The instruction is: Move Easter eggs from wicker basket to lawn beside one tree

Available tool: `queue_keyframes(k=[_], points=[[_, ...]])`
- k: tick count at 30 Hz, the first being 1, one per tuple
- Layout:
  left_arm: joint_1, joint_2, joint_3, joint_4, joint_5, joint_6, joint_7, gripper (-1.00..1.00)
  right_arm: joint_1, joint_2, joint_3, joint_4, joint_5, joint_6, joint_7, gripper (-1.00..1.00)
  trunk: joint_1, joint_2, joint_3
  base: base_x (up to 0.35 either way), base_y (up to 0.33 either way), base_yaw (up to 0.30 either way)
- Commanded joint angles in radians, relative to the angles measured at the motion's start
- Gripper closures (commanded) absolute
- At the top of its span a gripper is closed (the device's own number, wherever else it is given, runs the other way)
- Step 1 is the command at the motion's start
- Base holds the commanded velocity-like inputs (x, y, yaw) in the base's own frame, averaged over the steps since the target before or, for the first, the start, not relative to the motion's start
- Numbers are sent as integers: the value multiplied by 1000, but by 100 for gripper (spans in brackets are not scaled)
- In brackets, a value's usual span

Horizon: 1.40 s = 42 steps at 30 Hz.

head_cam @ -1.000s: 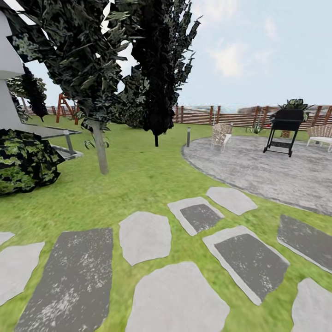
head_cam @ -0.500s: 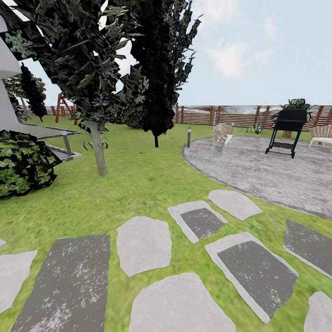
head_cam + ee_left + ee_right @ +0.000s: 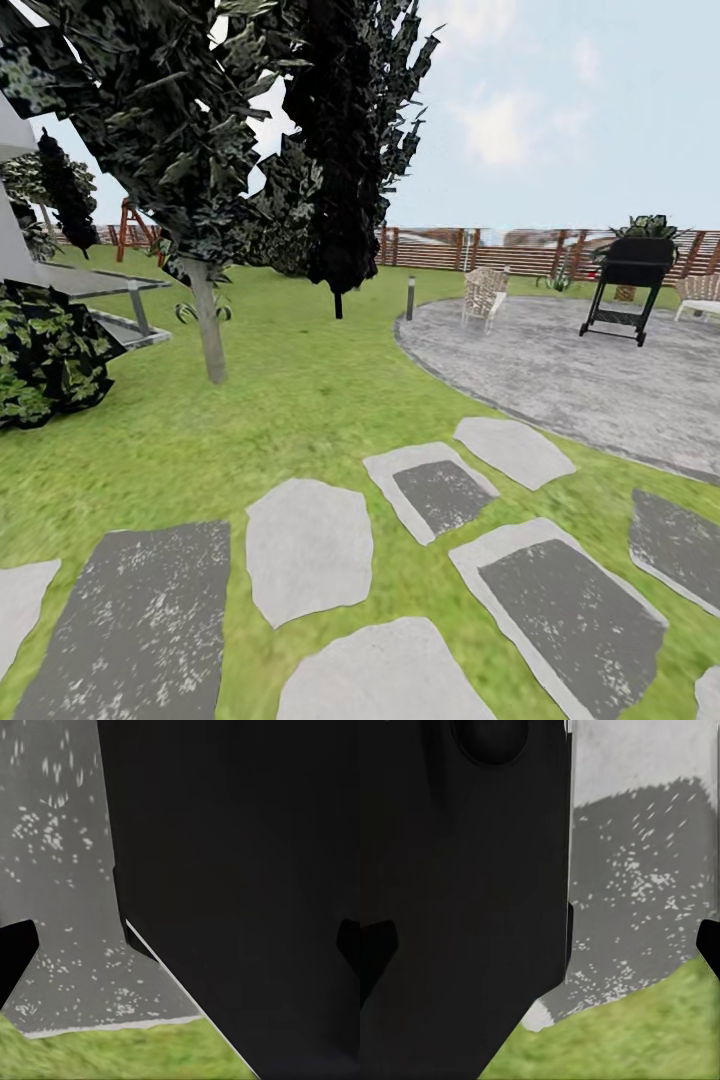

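Note:
The Easter eggs and the wicker basket are out of view. The lawn (image 3: 320, 390) spreads ahead of me. A tree (image 3: 205, 325) with a thin pale trunk stands on it at the left, a few metres off. Behind it rises a dark columnar tree (image 3: 340, 160). The left gripper (image 3: 180, 949) is open over a grey stepping stone and grass, its dark fingertips (image 3: 15, 952) far apart with nothing between them. The right gripper (image 3: 540, 949) is also open and empty, with the robot's dark body beside it.
Flat stepping stones (image 3: 305, 545) cross the grass just ahead. A round paved patio (image 3: 570, 370) at the right holds a black grill (image 3: 625, 285) and wicker chairs (image 3: 483, 293). A dark bush (image 3: 45, 365) and house corner sit left. A slatted wooden fence (image 3: 450, 248) closes the back.
The whole view has shifted: the stepping stones slid down the picture and the bush and trunk drifted left, so the camera has moved forward. Nothing in the garden itself moved.

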Motion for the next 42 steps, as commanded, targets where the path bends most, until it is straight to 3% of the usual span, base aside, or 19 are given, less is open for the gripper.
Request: queue_keyframes(k=[1, 42], points=[[1, 0, 1, -2, -4, 1, -1, -100, 0, 0, 0, 0, 0, 0, -1, -100, 1, 0, -1, 267, 0, 0], [1, 0, 1, -2, -4, 1, -1, -100, 0, 0, -1, -1, 0, 0, -1, -100, 1, 0, -1, 263, 0, 0]])
